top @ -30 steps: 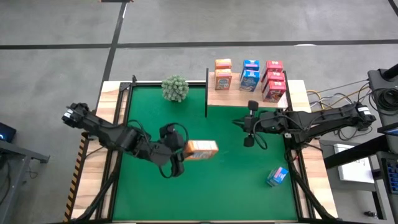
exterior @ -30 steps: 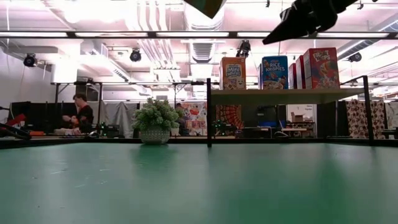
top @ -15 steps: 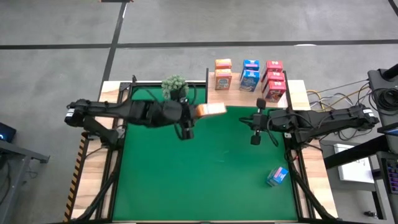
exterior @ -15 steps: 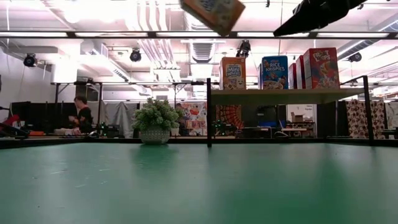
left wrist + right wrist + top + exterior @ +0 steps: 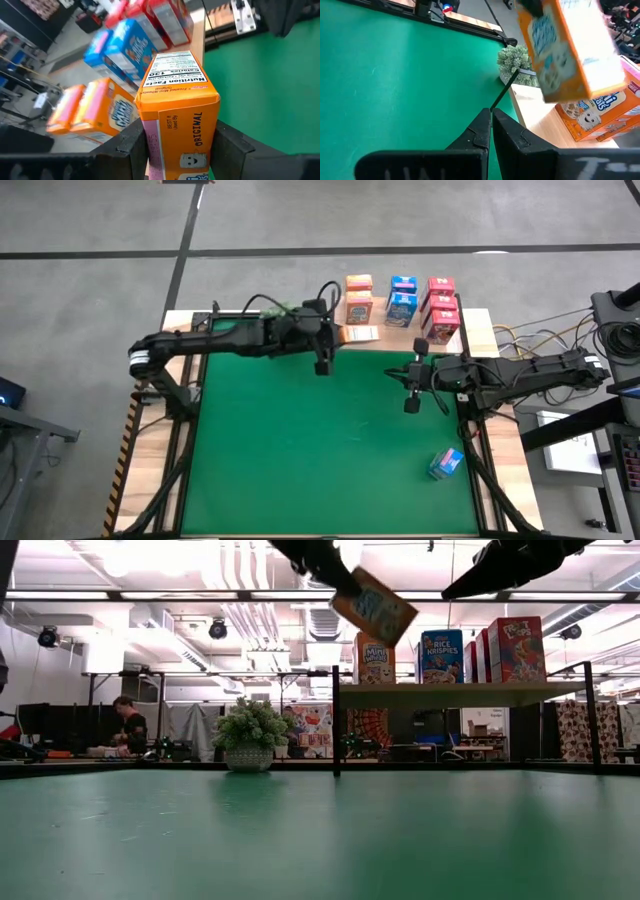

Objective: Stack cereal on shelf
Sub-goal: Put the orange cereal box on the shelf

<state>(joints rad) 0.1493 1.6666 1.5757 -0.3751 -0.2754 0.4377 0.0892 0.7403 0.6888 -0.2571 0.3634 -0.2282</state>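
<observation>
Now an orange box [image 5: 177, 105] is gripped by the left hand [image 5: 335, 340], up in the air beside the shelf [image 5: 470, 330]. Nearby, the right hand [image 5: 408, 380] is kept closed and empty above the mat [image 5: 330, 460].

7 cereal boxes [image 5: 402, 303] stand on the shelf [image 5: 476, 330] — 1 box [image 5: 446, 463] lies on the mat [image 5: 330, 450].

The table [image 5: 180, 430] carries a green mat [image 5: 320, 450]. On the mat, on the near side of the right pincer [image 5: 409, 376], lies one blue cereal box [image 5: 446, 464]. The shelf [image 5: 480, 330] stands just beyond that pincer, the plant [image 5: 248, 735] beside it.
</observation>
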